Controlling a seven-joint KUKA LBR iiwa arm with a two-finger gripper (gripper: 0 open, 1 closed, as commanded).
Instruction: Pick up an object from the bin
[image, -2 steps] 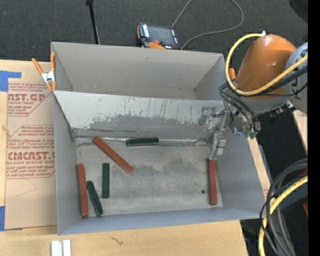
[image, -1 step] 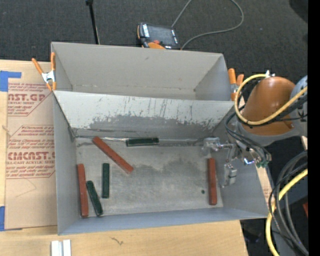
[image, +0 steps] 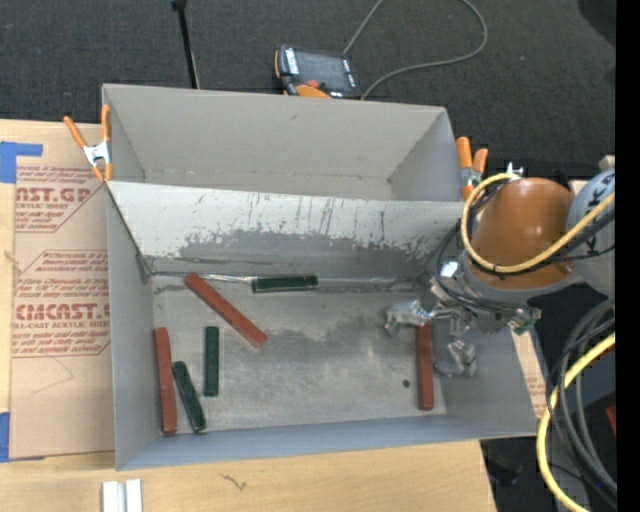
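Red-brown flat stick (image: 426, 378) by the grey metal bin's (image: 300, 390) right wall, upper end under gripper (image: 436, 332), grip unclear.

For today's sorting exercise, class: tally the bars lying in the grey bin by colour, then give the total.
Red-brown bars: 3
Dark green bars: 3
Total: 6
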